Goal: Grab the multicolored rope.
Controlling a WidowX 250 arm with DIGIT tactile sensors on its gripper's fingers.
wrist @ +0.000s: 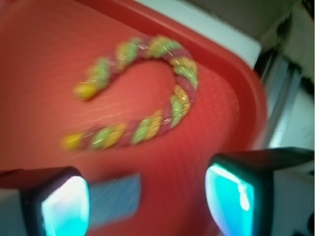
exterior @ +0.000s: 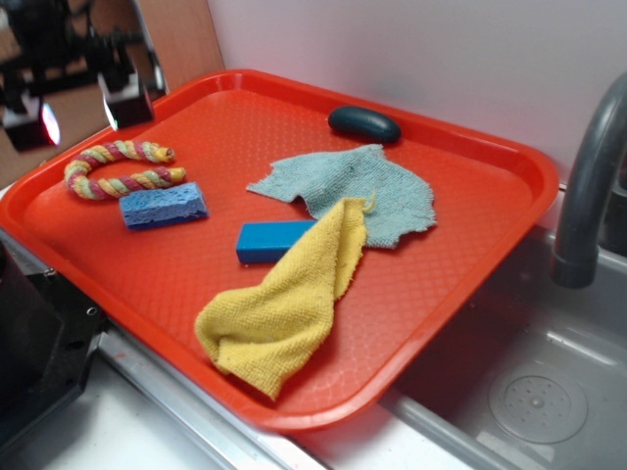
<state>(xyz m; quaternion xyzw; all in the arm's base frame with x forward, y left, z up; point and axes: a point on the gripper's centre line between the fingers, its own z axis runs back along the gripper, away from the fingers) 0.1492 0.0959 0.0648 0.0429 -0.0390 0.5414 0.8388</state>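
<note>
Nearest to me, a yellow cloth (exterior: pixel 284 304) is lying crumpled on the front part of the red tray (exterior: pixel 441 284), one corner reaching up over a pale teal cloth (exterior: pixel 358 191) that is spreading flat behind it. A blue block (exterior: pixel 269 240) is sitting just beside the yellow cloth, partly tucked under its edge. To the right, a grey sink basin (exterior: pixel 539 392) is sitting lower than the tray, with a dark faucet (exterior: pixel 588 176) arching above it.

Farther in, a blue sponge (exterior: pixel 164 206) is resting on the tray, and just behind it the multicolored rope (exterior: pixel 118 168) is lying bent in a U near the tray's far left corner, its two ends pointing toward the middle of the tray. The rope looks apart from the sponge, though only narrowly.

A dark oval object (exterior: pixel 364 123) is sitting near the tray's back edge.

Above the far left corner, the gripper (exterior: pixel 83 110) is hovering over the rope without touching it. In the wrist view its jaws are standing spread wide, empty, with the rope (wrist: pixel 142 93) lying on the tray beyond them, blurred.
</note>
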